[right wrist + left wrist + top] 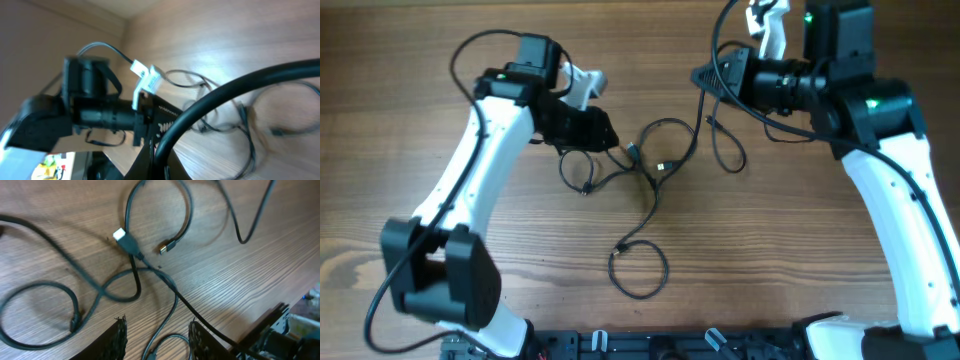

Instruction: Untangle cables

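Several thin black cables (650, 165) lie tangled on the wooden table, with one loop at the left (578, 172) and one at the front (638, 270). My left gripper (605, 135) is open, well above the left part of the tangle. In the left wrist view its fingers (156, 326) straddle a cable strand without touching it. A white-tipped plug (120, 235) and a small plug (165, 247) lie ahead. My right gripper (703, 78) is shut on a cable (240, 85) and holds it up. That cable hangs down to a loop (725, 150) on the table.
The wooden table (800, 250) carries only the cables. The left arm (470, 190) crosses the left side and the right arm (900, 200) the right side. A black rail (670, 345) runs along the front edge.
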`<state>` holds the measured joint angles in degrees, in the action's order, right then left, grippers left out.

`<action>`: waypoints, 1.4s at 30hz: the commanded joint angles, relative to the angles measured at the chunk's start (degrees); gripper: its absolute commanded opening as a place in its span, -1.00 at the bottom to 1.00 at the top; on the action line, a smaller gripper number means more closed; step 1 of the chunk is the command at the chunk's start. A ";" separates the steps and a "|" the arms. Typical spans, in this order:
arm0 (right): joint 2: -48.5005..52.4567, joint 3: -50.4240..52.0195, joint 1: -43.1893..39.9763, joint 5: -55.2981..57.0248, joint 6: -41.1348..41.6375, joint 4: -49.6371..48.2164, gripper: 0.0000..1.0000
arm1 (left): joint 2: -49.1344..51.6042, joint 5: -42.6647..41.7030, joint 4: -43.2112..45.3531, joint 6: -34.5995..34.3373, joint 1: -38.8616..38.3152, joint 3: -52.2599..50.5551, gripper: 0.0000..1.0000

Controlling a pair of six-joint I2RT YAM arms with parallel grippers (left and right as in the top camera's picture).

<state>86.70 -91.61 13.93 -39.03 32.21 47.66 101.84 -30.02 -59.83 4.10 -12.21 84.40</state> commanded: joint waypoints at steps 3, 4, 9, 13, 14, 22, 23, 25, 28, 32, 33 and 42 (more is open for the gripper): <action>5.05 -0.72 -0.02 6.45 -6.36 7.96 -0.91 | 5.49 0.85 1.86 0.90 -1.62 0.66 -0.24; 5.73 -0.72 -0.02 6.43 -6.71 8.90 -0.91 | 5.84 1.18 2.62 -0.31 -1.62 0.66 -0.21; 4.74 -1.73 -0.07 5.60 -7.21 9.64 -0.91 | 7.26 1.16 4.92 -5.01 -2.34 0.66 -0.30; 4.04 -2.47 -0.09 5.62 -8.35 9.64 -0.92 | 7.80 11.54 2.01 -4.35 -5.81 -1.01 -0.11; 4.07 -2.47 -0.09 5.62 -8.90 9.66 -0.92 | 7.80 14.71 3.21 -4.35 -7.06 -2.47 -0.10; 4.07 -2.47 -0.09 5.57 -9.35 10.62 -0.91 | 7.80 14.08 13.84 2.21 -10.25 -8.79 -0.18; 4.07 -2.47 -0.09 5.57 -9.33 10.69 -0.91 | 7.80 13.79 14.80 3.26 -10.49 -9.18 -0.14; 4.07 -2.47 -0.09 5.57 -9.29 10.75 -0.91 | 7.80 12.94 17.05 5.07 -11.26 -9.99 -0.05; 4.07 -2.47 -0.09 5.57 -9.33 11.02 -0.91 | 7.80 12.28 17.57 8.17 -12.70 -10.27 -0.10; 4.07 -2.47 -0.09 5.57 -9.64 11.54 -0.91 | 7.80 12.46 17.53 10.67 -13.57 -10.86 -0.10; 4.07 -2.47 -0.09 5.57 -9.66 11.54 -0.91 | 7.80 12.68 17.66 10.71 -13.57 -11.32 -0.10; 4.07 -2.47 -0.09 5.57 -9.68 10.93 -0.91 | 7.91 15.17 26.10 9.79 -13.51 -17.25 -0.16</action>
<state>92.27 -92.38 13.93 -34.20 23.70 59.11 108.88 -15.90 -36.49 13.50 -25.78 68.93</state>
